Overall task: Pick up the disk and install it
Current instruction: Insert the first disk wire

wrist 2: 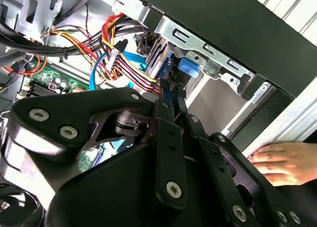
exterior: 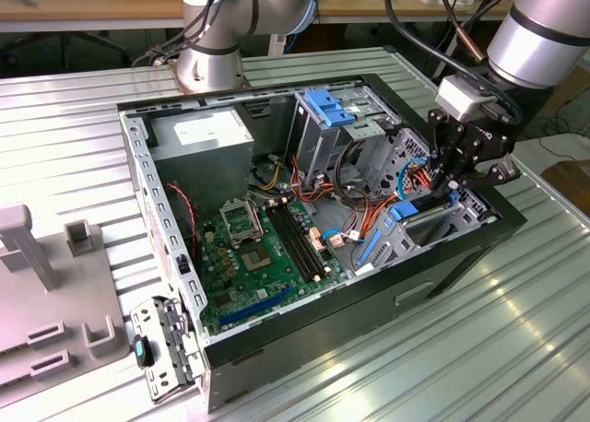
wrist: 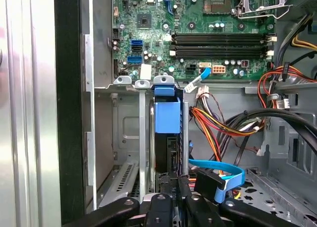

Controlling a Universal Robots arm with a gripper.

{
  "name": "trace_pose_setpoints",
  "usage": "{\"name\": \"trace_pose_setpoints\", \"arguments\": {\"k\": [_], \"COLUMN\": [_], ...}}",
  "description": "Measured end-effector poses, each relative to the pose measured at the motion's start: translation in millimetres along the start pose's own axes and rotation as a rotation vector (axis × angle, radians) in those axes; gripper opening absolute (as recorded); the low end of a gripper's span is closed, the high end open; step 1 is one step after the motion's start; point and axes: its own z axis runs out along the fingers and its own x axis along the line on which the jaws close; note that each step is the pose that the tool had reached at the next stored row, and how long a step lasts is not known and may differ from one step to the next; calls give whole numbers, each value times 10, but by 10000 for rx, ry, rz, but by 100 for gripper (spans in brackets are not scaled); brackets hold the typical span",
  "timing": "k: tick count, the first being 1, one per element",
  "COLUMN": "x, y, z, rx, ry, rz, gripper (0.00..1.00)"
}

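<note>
Ribbed metal bench (exterior: 369, 348) is carrying the open computer case (exterior: 442, 275). At the exterior view's right, the claw (exterior: 452, 192) is gripping the disk (wrist: 167, 119) narrowly, edge-up, partly down in the drive cage (wrist: 124, 128). Pickup looks done; seating apparently unfinished.

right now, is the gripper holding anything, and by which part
The gripper pinches the disk by the end opposite its blue tab, standing on edge in the drive cage.

An open computer case (exterior: 304, 328) is laid on a metal table (exterior: 442, 376). Inside the case, a green motherboard (exterior: 244, 261), a silver power supply (exterior: 198, 136) and orange and red wires (wrist: 213, 130) are seen. A grey fixture (exterior: 55, 298) is set beside the case, at the exterior view's left.
</note>
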Motion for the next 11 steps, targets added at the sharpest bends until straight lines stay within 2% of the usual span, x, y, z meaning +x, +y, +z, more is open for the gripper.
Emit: {"name": "trace_pose_setpoints", "arguments": {"k": [6,11], "x": [-1,-1], "y": [1,1], "z": [22,15], "rx": [0,0], "ry": [-1,-7], "rz": [0,1], "gripper": [17,17]}}
